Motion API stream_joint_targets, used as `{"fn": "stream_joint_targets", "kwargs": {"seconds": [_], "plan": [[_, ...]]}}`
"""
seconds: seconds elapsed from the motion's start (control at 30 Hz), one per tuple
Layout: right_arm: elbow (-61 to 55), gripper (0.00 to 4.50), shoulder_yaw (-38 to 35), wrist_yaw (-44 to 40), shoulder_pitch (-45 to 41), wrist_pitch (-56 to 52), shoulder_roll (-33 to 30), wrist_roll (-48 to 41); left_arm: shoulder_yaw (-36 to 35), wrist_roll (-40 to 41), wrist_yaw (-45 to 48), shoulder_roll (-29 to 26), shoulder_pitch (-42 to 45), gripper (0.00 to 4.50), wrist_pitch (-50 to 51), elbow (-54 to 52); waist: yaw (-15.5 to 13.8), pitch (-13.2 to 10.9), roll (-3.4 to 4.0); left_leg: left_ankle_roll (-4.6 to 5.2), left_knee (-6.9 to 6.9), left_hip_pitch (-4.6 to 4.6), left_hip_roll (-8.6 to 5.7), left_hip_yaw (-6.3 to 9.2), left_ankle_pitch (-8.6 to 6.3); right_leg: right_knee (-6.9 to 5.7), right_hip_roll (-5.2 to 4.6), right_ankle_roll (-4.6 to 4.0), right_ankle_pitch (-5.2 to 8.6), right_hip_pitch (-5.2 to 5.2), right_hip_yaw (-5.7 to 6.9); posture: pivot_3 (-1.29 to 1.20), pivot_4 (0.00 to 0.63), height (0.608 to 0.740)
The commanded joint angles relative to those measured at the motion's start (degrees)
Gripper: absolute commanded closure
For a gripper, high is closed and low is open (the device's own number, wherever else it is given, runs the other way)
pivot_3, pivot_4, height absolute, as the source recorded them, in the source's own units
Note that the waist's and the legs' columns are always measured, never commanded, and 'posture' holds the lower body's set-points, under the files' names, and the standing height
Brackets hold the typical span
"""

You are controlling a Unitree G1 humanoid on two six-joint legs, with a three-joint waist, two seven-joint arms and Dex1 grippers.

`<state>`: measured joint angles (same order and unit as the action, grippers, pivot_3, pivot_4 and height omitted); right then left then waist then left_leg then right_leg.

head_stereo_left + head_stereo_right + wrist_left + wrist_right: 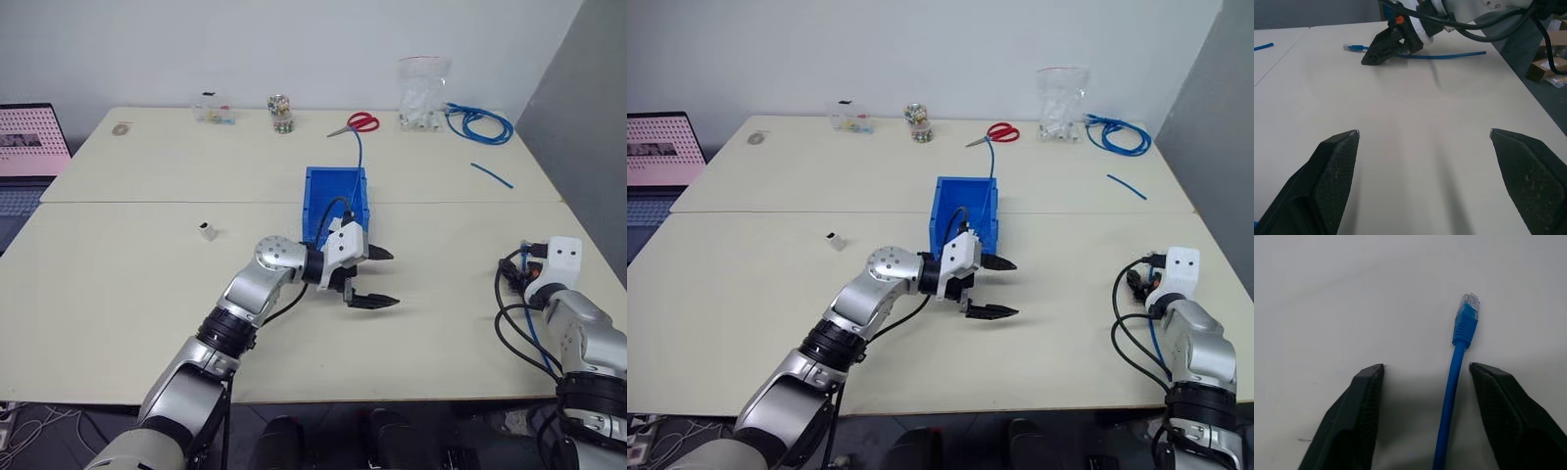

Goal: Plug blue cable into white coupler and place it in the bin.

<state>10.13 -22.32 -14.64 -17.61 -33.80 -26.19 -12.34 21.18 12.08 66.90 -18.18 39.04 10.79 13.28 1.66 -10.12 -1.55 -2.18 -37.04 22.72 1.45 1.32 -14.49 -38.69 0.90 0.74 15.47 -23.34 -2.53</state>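
Right gripper (1422, 377) astride blue cable (1452, 387)

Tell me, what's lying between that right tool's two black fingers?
The blue cable lies on the table between the right tool's open fingers, nearer one finger, plug end pointing away; right wrist view.

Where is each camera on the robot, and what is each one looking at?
Left eye view: on the head, looking forward and down over the table, the bin and both arms.
Right eye view: beside it on the head, showing the same scene and both arms.
Left wrist view: on the left wrist, looking along its two open fingers across the table at the right gripper.
Right wrist view: on the right wrist, looking along its fingers down at the blue cable lying between them.
Both wrist views share the blue cable.
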Motion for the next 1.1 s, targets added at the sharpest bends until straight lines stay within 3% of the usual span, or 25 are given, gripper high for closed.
{"fn": "stream_joint_targets", "kwargs": {"seconds": [0.03,0.2,0.27,0.53,0.63,0.77,0.93,1.0,1.1], "plan": [[1.92,2.75,-0.02,0.71,1.18,-0.82,-0.87,0.35,-0.46,-0.14,0.06,-0.43,-0.8,0.0,0.34,-3.42,-0.02,0.0,0.0,0.0,-0.01,0.0,0.0,0.01,0.0,0.0,-0.01,0.0,0.0,0.02,0.01,0.0,0.15,0.74],[1.62,3.82,0.07,1.56,0.78,-1.0,-0.42,0.14,0.01,-0.73,-0.42,-0.82,-1.65,0.0,0.26,-6.42,-0.05,0.0,-0.01,0.0,-0.01,0.0,0.01,0.02,0.0,0.0,-0.01,0.01,0.0,0.02,0.02,0.0,0.15,0.74],[0.72,4.44,0.42,1.71,0.7,-1.15,-0.09,-0.08,-0.05,-0.42,-0.74,-0.63,-2.19,0.0,1.44,-8.64,-0.05,0.0,0.0,0.0,-0.01,-0.01,0.01,0.02,0.0,0.0,-0.01,0.01,0.0,0.02,0.01,0.0,0.15,0.74],[-2.5,4.48,1.24,1.84,-0.11,-3.18,1.47,-2.18,-0.68,0.46,-1.31,-1.84,-6.05,0.0,5.2,-13.99,0.05,0.01,0.0,0.0,0.01,-0.06,0.03,0.01,0.0,-0.04,0.02,0.0,0.0,0.03,0.0,0.0,0.15,0.74],[-9.88,4.48,6.04,-2.95,-1.97,-6.56,1.0,-4.61,-3.18,1.82,-2.6,-4.48,-9.84,0.0,8.1,-19.13,0.17,0.0,0.01,0.0,0.02,-0.09,0.07,0.03,0.0,-0.09,0.04,-0.02,0.01,0.02,0.01,0.0,0.15,0.74],[-18.74,4.48,18.78,-19.45,-4.56,-5.9,-5.22,-6.25,-10.23,1.89,-10.07,-8.96,-21.36,0.0,11.41,-30.95,2.0,-0.18,0.32,0.0,0.09,-0.23,0.14,0.01,0.0,-0.2,0.04,-0.04,0.02,-0.05,-0.18,0.0,0.15,0.74],[-21.06,4.48,32.54,-33.11,-9.47,-3.03,-8.01,-5.39,-18.72,-0.84,-20.31,-12.15,-45.57,0.0,12.37,-46.31,2.31,-0.29,0.25,0.02,0.12,-0.36,0.45,0.22,-0.01,-0.2,-0.04,-0.15,0.09,0.02,-0.18,0.0,0.15,0.74],[-18.98,4.48,36.5,-35.79,-11.84,-2.02,-6.6,-4.44,-22.91,-0.47,-25.59,-9.45,-53.74,0.0,12.07,-50.63,1.09,-0.37,0.14,0.02,0.12,-0.36,0.45,0.23,-0.02,-0.21,-0.07,-0.23,0.14,0.02,-0.08,0.0,0.15,0.74],[-12.3,4.48,45.46,-38.85,-15.7,3.35,-1.33,0.18,-27.6,-2.3,-32.55,-2.78,-73.37,0.0,5.51,-58.39,1.21,-0.35,-0.01,0.01,0.06,-0.23,0.45,0.19,-0.02,-0.17,-0.29,-0.14,0.09,-0.04,-0.04,0.0,0.15,0.74]]}}
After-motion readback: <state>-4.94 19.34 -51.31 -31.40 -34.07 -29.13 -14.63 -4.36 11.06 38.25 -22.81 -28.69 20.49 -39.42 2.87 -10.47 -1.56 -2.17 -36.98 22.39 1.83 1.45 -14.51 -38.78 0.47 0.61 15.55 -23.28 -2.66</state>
